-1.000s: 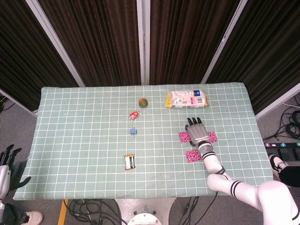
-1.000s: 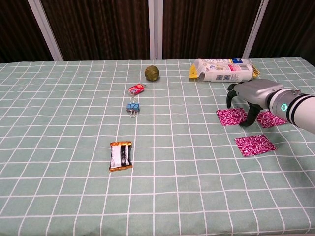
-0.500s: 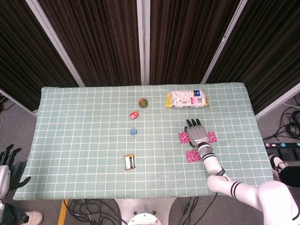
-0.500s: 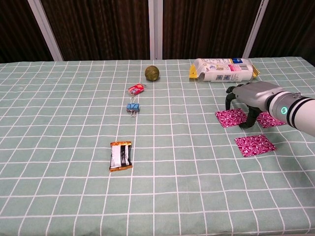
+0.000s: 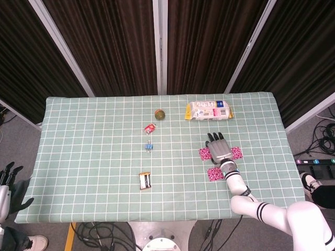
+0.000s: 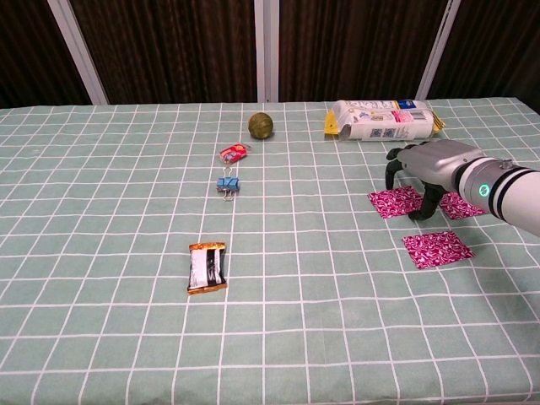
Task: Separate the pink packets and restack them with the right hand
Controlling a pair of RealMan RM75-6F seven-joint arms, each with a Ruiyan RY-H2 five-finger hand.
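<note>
Three pink packets lie flat and apart on the green checked cloth [image 5: 94, 157]. One packet [image 5: 204, 153] [image 6: 394, 202] is left of my right hand, one [image 5: 237, 152] [image 6: 463, 205] is to its right, and one [image 5: 215, 173] [image 6: 436, 248] lies nearer the front edge. My right hand [image 5: 220, 148] [image 6: 430, 169] arches palm-down between the two far packets. Its fingertips [image 6: 419, 211] touch down at the inner edge of the left one, and it holds nothing. My left hand [image 5: 7, 180] hangs off the table's near left corner with its fingers apart.
A white snack bag [image 5: 208, 111] [image 6: 384, 120] lies just beyond the right hand. Further left are a green ball [image 5: 160, 113] [image 6: 261, 125], a small red packet [image 5: 150, 127] [image 6: 234, 153], a blue binder clip [image 5: 149, 146] [image 6: 227, 184] and a brown snack bar [image 5: 145, 180] [image 6: 207, 267].
The right hand has edged slightly left, and the left pink packet has slid a little left with it. The right packet has also slid a little left, and the front one has stayed put.
</note>
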